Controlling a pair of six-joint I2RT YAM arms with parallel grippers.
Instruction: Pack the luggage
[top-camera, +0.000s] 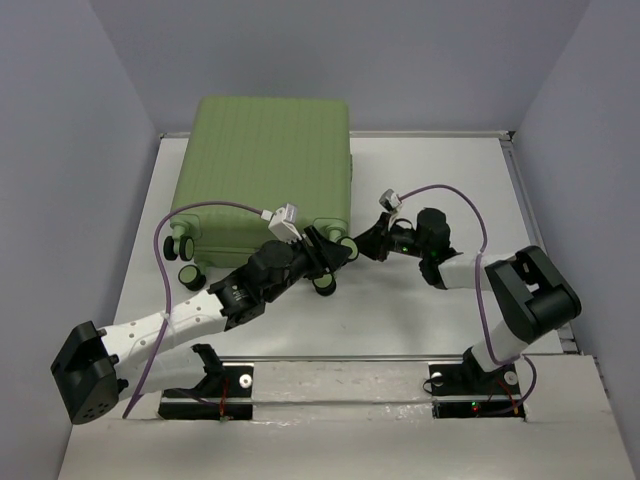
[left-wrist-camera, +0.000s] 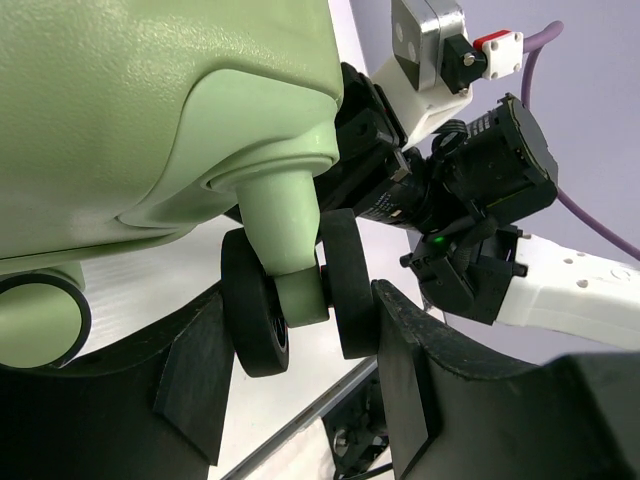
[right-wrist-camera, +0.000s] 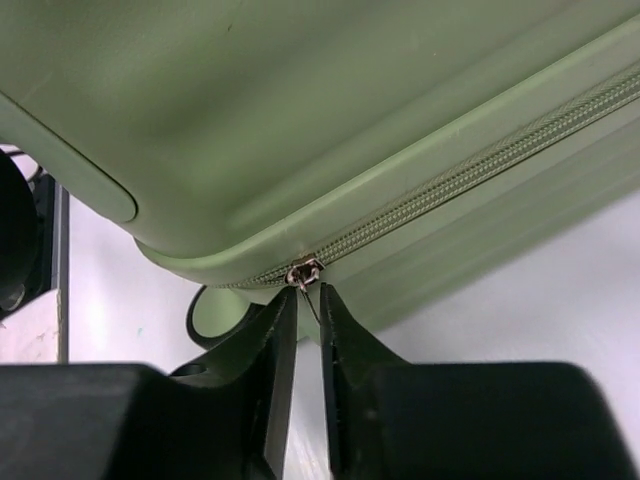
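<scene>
The luggage (top-camera: 265, 165), a big light-green ribbed suitcase, lies shut and flat on the white table (top-camera: 440, 190). My left gripper (top-camera: 338, 255) reaches to its near right corner. In the left wrist view the black fingers (left-wrist-camera: 200, 370) flank a black double wheel (left-wrist-camera: 255, 310) under the shell (left-wrist-camera: 130, 120) and press its sides. My right gripper (top-camera: 375, 240) is at the same corner. Seen from the right wrist, its fingertips (right-wrist-camera: 308, 295) stand a narrow gap apart just under the metal zipper pull (right-wrist-camera: 303, 273), whose thin tab hangs into that gap, below the zipper (right-wrist-camera: 470, 165).
Two more wheels (top-camera: 185, 260) stick out at the suitcase's near left corner, and another wheel (top-camera: 325, 285) sits just below my left gripper. Purple cables (top-camera: 210, 208) arc over both arms. The right arm's wrist (left-wrist-camera: 480, 180) is close beside my left gripper. Grey walls enclose the table.
</scene>
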